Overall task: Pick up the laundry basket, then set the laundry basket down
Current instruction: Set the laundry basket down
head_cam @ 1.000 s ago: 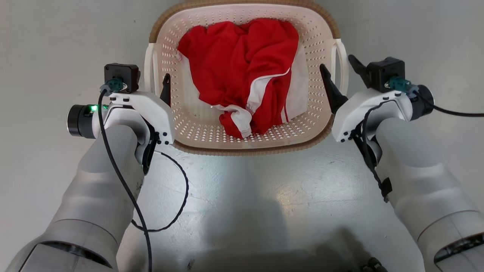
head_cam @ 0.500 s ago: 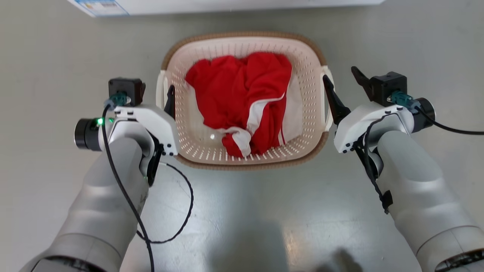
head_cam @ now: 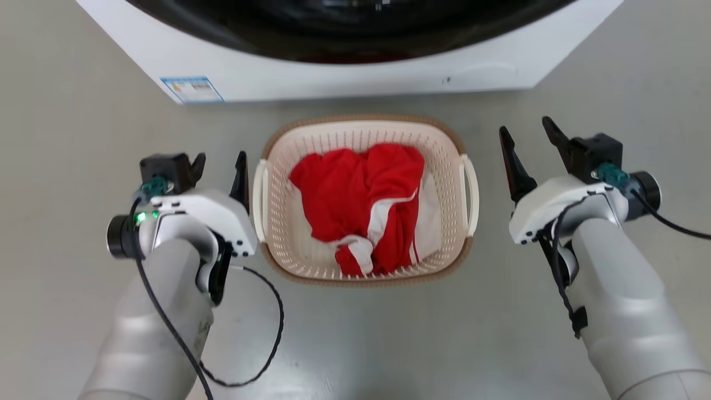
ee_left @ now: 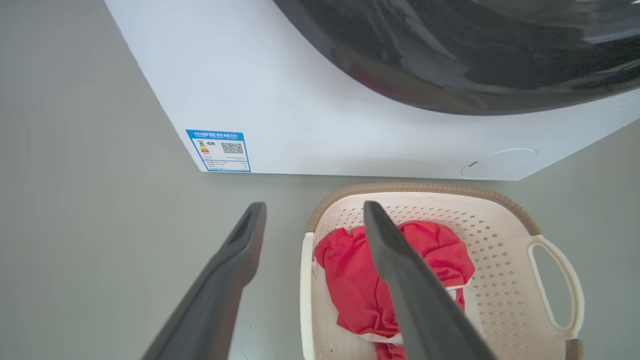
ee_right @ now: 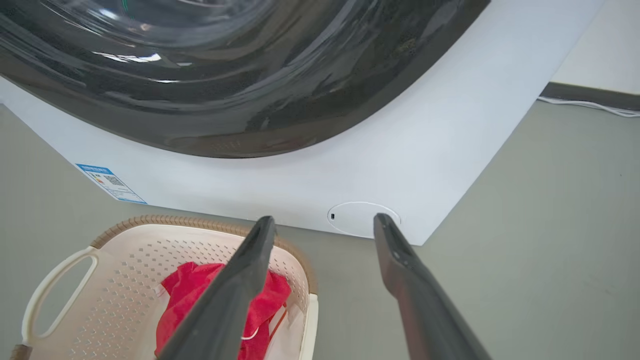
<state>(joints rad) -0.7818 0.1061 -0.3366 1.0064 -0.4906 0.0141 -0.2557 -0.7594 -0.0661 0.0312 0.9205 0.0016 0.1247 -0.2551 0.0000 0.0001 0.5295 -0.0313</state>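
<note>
The laundry basket [head_cam: 364, 119], cream perforated plastic with a brown rim, sits on the grey floor just in front of the washer, holding a red and white garment [head_cam: 361, 205]. My left gripper [head_cam: 220, 158] is open just outside the basket's left loop handle [head_cam: 258, 191], with nothing between its fingers. My right gripper [head_cam: 525, 126] is open too, a little way outside the right handle [head_cam: 471, 194]. In the left wrist view the open left gripper [ee_left: 314, 205] hangs above the floor beside the basket [ee_left: 500, 260]. In the right wrist view the open right gripper [ee_right: 324, 218] hangs over the floor beside the basket [ee_right: 125, 260].
A white front-loading washer [head_cam: 333, 72] with a dark round door [head_cam: 355, 22] stands right behind the basket. A black cable [head_cam: 275, 333] loops from my left forearm over the floor. Bare grey floor lies on both sides and in front.
The head view has pulled back and the washer has come into it. Both open grippers, which straddled the basket's handles, now stand outside them.
</note>
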